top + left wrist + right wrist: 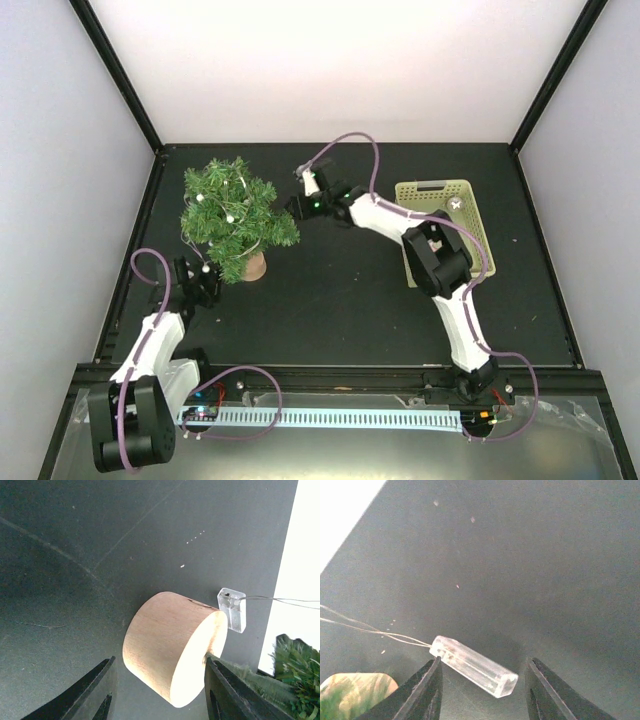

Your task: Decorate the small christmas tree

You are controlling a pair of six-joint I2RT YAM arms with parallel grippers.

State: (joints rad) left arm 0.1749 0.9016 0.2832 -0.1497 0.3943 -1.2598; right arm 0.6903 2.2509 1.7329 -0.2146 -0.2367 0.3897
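Pale green plastic lattice basket (430, 188), far right, holds one white object (455, 203). Your bushy green small christmas tree (235, 215) stands far left, left fingers (95, 690) spread by its wooden base (170, 650); right fingers (425, 690) are open short of a clear block (472, 666).

**One tree, one basket, two grippers**

There is one small christmas tree (238, 215) on one round wooden base (170, 647), which sits beyond the left gripper's (159, 662) fingers. One clear plastic case (474, 666) lies beyond the right gripper's (484, 661) fingers, with two thin wires (395, 636) leaving it. One pale green lattice basket (432, 187) stands to that gripper's right, holding one white ornament (456, 204).
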